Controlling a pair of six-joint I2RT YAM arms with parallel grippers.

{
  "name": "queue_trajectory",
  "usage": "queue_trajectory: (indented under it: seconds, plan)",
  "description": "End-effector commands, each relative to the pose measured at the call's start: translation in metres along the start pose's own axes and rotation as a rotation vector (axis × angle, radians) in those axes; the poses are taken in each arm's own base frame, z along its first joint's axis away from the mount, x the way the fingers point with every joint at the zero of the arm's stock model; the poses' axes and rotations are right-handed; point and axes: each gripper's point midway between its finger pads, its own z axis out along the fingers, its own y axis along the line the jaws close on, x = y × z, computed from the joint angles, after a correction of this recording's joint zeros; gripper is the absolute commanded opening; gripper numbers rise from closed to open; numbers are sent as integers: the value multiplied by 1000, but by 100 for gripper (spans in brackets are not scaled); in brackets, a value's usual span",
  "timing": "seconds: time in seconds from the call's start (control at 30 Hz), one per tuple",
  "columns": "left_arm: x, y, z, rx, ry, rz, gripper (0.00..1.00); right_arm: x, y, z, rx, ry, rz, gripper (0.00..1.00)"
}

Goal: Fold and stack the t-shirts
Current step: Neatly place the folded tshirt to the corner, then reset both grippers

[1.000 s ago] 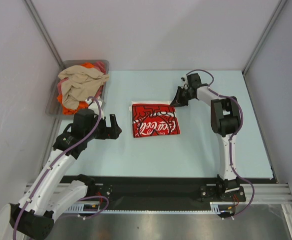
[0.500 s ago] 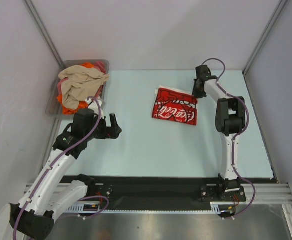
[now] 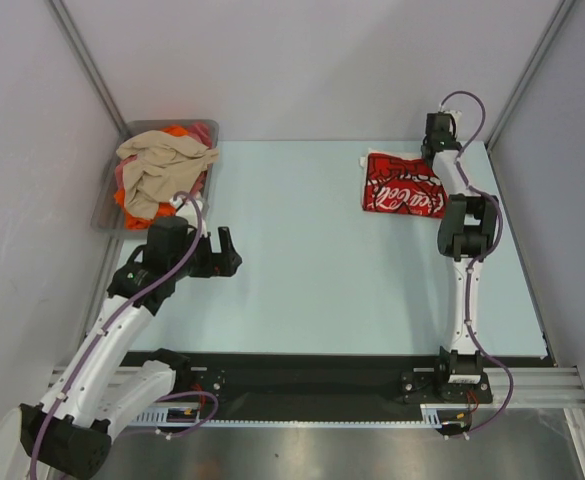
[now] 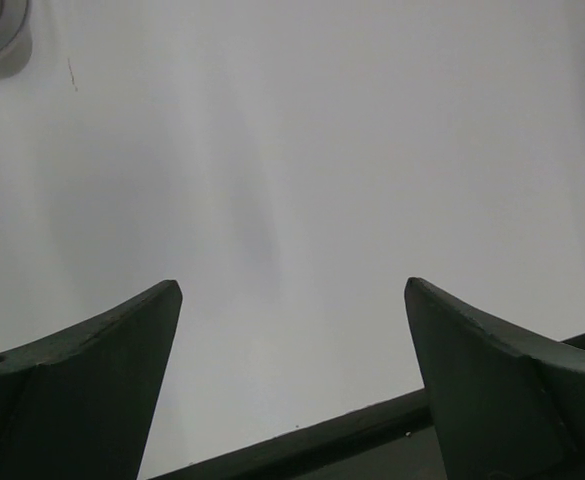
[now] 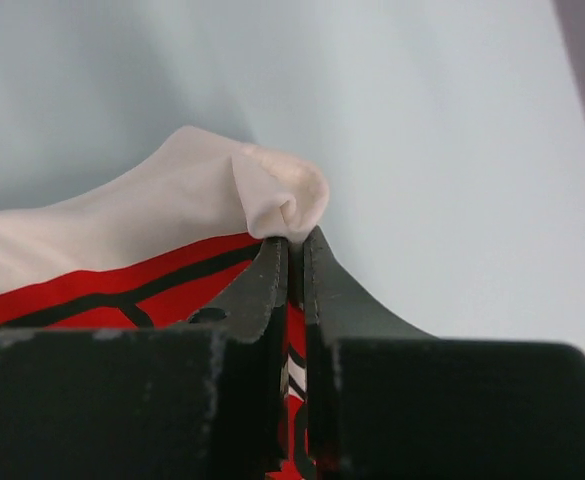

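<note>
A folded white t-shirt with a large red Coca-Cola print [image 3: 402, 187] lies at the far right of the table. My right gripper [image 3: 435, 155] is shut on its far right edge; in the right wrist view the white cloth [image 5: 222, 205] bunches just beyond the closed right gripper [image 5: 297, 240]. More t-shirts, beige [image 3: 160, 165] on top of orange and pink-red ones, are heaped in the grey tray [image 3: 107, 205] at the far left. My left gripper [image 3: 228, 252] hovers open over bare table at the left, and the left wrist view shows the left gripper [image 4: 292, 290] holding nothing.
Grey enclosure walls stand on the left, back and right, with the right wall post [image 3: 532, 75] close to my right arm. A black strip [image 3: 312, 375] runs along the table's near edge by the arm bases.
My right gripper has dragged the Coca-Cola t-shirt from the table's middle toward the far right corner. The left arm has stayed where it was.
</note>
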Motion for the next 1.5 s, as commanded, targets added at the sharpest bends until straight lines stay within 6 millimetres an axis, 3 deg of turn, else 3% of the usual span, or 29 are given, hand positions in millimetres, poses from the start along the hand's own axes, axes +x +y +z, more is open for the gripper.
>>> queue_trajectory:
  seconds: [0.0, 0.07, 0.1, 0.2, 0.3, 0.43, 0.67, 0.87, 0.93, 0.97, 1.0, 1.03, 1.07, 1.1, 1.17, 1.2, 1.23, 1.27, 1.3, 1.33, 1.4, 1.43, 1.47]
  plan:
    - [-4, 1, 3, -1, -13, -9, 100, -60, -47, 14, 100, -183, 69, 0]
    - [-3, 3, 4, -10, -10, -11, 100, -77, -61, 21, 112, -248, 112, 0]
    - [-3, 3, 4, -10, -10, -11, 100, -73, -67, 31, 124, -249, 117, 0]
    - [-1, 5, 7, -19, 4, -11, 100, -91, -84, 38, 132, -316, 177, 0]
    - [1, 5, 9, -24, 13, -15, 100, -105, -89, 45, 122, -385, 213, 0]
    - [2, 7, 12, -32, 22, -16, 100, -102, -98, 61, 128, -409, 231, 0]
    - [5, 10, 16, -43, 44, -19, 100, -113, -108, 76, 105, -523, 190, 0]
    - [6, 11, 18, -53, 47, -20, 100, -143, -103, 66, 47, -685, 192, 2]
    - [5, 11, 17, -53, 44, -20, 100, -146, -107, 63, 71, -698, 239, 19]
    - [5, 12, 18, -56, 47, -21, 100, -147, -105, 61, 76, -699, 250, 36]
    - [5, 12, 18, -55, 45, -21, 100, -150, -98, 55, 78, -702, 254, 75]
    - [5, 12, 18, -57, 46, -22, 100, -149, -101, 52, 121, -696, 273, 98]
    - [4, 12, 16, -57, 40, -22, 100, -145, -99, 50, 142, -681, 274, 100]
    - [3, 12, 15, -56, 32, -21, 100, -144, -88, 44, 147, -677, 263, 100]
    - [0, 12, 11, -61, 13, -23, 100, -164, -90, 12, 205, -727, 258, 100]
    - [-1, 13, 10, -63, 4, -23, 100, -147, -75, 11, 216, -692, 238, 100]
    - [-2, 12, 8, -60, -3, -24, 100, -170, -78, -19, 218, -736, 262, 100]
    - [-3, 11, 6, -56, -11, -23, 100, -173, -72, -32, 214, -756, 275, 100]
    - [-6, 10, 3, -51, -27, -21, 100, -163, -57, -40, 203, -735, 287, 100]
    - [-7, 10, 1, -47, -36, -21, 100, -181, -55, -71, 180, -757, 309, 100]
    - [-11, 8, -5, -38, -65, -20, 100, -178, -49, -89, 157, -728, 332, 99]
    - [-13, 8, -7, -35, -74, -20, 100, -172, -8, -108, 81, -691, 298, 100]
    - [-16, 7, -11, -33, -94, -20, 100, -181, 10, -148, 1, -677, 289, 99]
